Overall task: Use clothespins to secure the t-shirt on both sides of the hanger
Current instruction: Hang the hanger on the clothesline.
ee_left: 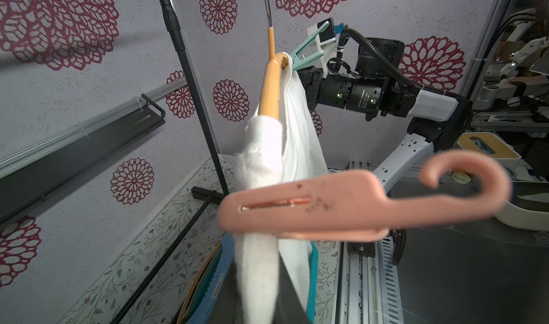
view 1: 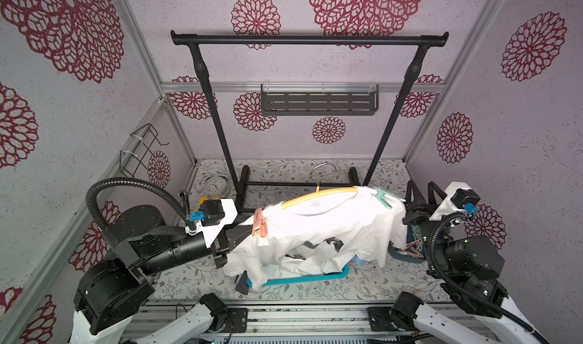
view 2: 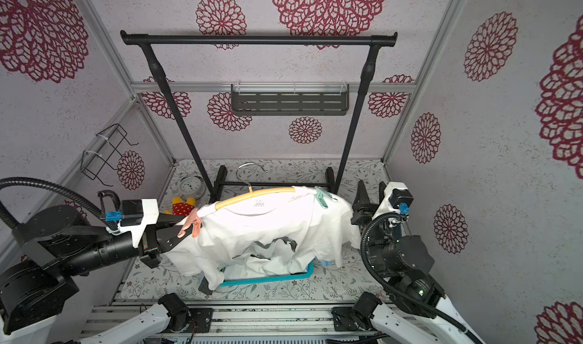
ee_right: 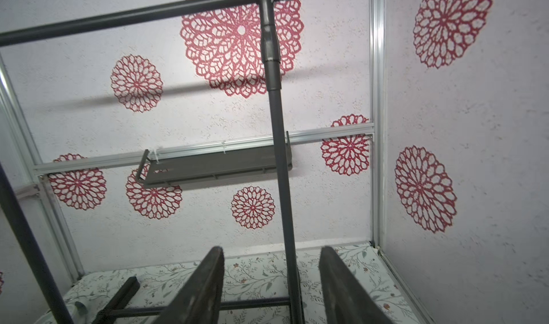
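at the left, the left end effector (view 2: 176, 229) is clenched on the bunched left shoulder of the t-shirt (view 1: 321, 229); whether the hanger tip sits inside that grip cannot be told. just beside it, the pink clothespin (ee_left: 341, 206) bites the cloth at the hanger's left end, its hooked tail sticking out free. it is a light, stiff plastic clip with a spring. it should be taken by the two tail levers, squeezed together, never by the nose, and its smooth sides could twist in a loose pinch. in the middle, the yellow-orange hanger (view 1: 318, 195) is raised above the counter (view 1: 362, 290), its wire hook on no rail. the shirt is soft and limp, and its hem sags into the teal basket (view 1: 334, 276) below. such cloth probably slides along a smooth hanger, so it is best gripped where it is gathered thick over the hanger's end. on the right shoulder, the mint green clothespin (view 1: 385, 199) is clamped over cloth and hanger. further right, the right end effector (view 1: 421, 189) is released and empty, its fingers spread and clear of the shirt. near it, low on the counter, spare clothespins (view 1: 411, 247) lie in a dark dish. both sides look pinned.
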`<state>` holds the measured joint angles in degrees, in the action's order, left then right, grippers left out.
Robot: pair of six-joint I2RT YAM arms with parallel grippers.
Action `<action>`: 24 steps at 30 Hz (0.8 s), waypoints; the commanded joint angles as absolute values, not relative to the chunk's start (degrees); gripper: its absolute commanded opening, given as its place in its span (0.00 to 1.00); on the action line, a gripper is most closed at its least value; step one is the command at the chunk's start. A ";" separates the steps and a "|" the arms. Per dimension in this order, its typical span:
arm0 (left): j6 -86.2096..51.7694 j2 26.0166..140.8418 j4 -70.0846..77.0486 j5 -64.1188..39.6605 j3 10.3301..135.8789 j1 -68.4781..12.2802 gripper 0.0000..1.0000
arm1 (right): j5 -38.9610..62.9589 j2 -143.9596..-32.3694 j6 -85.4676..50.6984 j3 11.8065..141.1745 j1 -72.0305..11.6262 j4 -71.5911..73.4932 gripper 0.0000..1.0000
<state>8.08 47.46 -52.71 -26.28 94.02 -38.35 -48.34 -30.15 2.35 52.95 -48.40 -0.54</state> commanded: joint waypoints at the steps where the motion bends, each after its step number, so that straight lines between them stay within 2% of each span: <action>1: 6.74 48.34 -47.77 -26.43 99.29 -38.50 0.00 | -53.06 -26.85 -2.16 50.80 -48.24 -2.25 0.54; 10: 5.81 54.12 -52.46 -20.13 112.60 -38.50 0.00 | -53.35 -21.11 -15.59 44.01 -48.25 -14.99 0.55; 17: 5.91 60.88 -59.97 -9.85 123.92 -38.50 0.00 | -41.64 -23.58 -29.91 40.84 -48.25 -24.78 0.58; 24: 5.69 60.37 -60.39 -6.91 129.62 -38.49 0.00 | -31.17 -29.93 -39.83 33.13 -48.19 -18.07 0.61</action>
<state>8.03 62.48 -67.88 -9.26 126.26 -38.35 -36.62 -28.14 -32.99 34.48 -48.40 -21.08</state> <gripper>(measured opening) 0.134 0.605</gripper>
